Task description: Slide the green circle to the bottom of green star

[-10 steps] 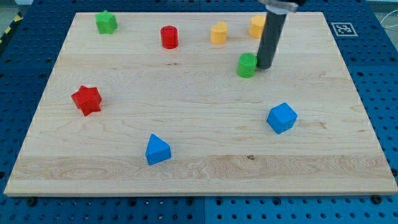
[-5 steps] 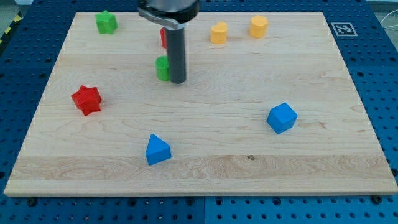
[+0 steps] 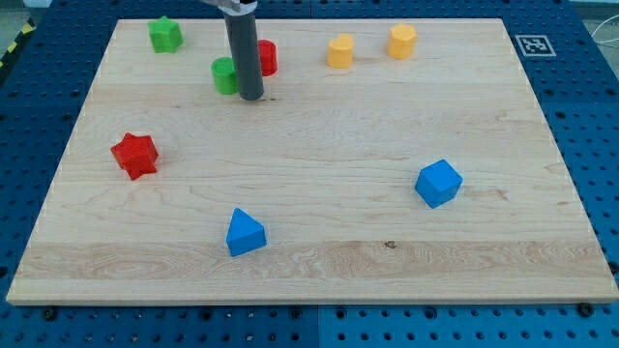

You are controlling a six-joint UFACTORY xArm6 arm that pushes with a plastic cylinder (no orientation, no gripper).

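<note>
The green circle (image 3: pixel 224 75) stands on the wooden board (image 3: pixel 319 193) at the upper left, to the right of and below the green star (image 3: pixel 165 35), which sits near the board's top left corner. My tip (image 3: pixel 251 97) rests on the board right against the green circle's right side. The dark rod rises from it and covers part of the red cylinder (image 3: pixel 266 57) behind it.
Two yellow blocks (image 3: pixel 339 50) (image 3: pixel 402 41) stand near the top edge to the right. A red star (image 3: pixel 134 155) is at the left. A blue triangle (image 3: pixel 244 232) is at the lower middle and a blue block (image 3: pixel 438 183) at the right.
My tip has moved from the right side of the board to the upper left, pushing the green circle along with it toward the green star.
</note>
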